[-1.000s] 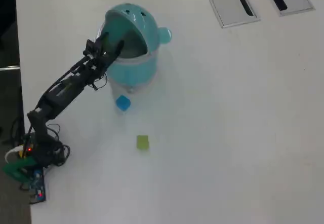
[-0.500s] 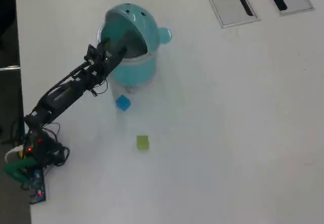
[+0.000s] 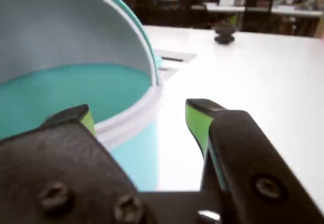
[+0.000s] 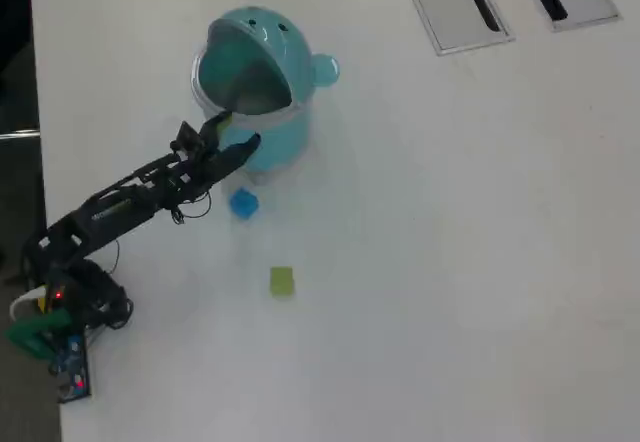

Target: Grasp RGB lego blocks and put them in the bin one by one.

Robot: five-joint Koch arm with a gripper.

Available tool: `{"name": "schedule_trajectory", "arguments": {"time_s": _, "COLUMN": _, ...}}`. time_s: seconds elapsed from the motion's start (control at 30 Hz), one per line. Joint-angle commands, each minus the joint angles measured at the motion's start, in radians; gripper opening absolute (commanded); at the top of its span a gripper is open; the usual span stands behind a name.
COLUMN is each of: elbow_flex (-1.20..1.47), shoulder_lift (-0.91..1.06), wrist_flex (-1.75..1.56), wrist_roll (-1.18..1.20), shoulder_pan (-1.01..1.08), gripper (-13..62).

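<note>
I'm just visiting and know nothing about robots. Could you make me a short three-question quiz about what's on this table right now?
1. True or false: the gripper is open, with nothing between its green-padded jaws.
2. Which blocks lie on the white table in the overhead view?
A. red and blue
B. blue and yellow-green
C. all three colours
3. Fill in: the gripper hovers at the rim of the teal ____, whose lid is swung up.

Key
1. True: the wrist view shows a clear gap.
2. B: the blue block and the yellow-green block; no red one shows.
3. bin.
</note>
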Motion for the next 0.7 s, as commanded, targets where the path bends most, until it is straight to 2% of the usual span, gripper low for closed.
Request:
{"name": "schedule_trajectory", "arguments": {"time_s": 0.0, "elbow_flex": -0.002, "shoulder_lift": 0.067, "wrist_flex": -0.083, "wrist_roll": 0.012, "shoulder_pan": 0.032, "gripper": 33.1}}
{"name": "schedule_trajectory", "arguments": {"time_s": 0.23, "elbow_flex": 0.144, "shoulder_lift": 0.146, "wrist_flex": -0.058, "wrist_roll": 0.011, "shoulder_pan": 0.133, "gripper": 33.1}}
{"name": "schedule_trajectory", "arguments": {"time_s": 0.67, "elbow_flex": 0.278, "shoulder_lift": 0.244, "wrist_flex": 0.222, "wrist_roll": -0.049, "shoulder_pan": 0.368, "gripper": 33.2}}
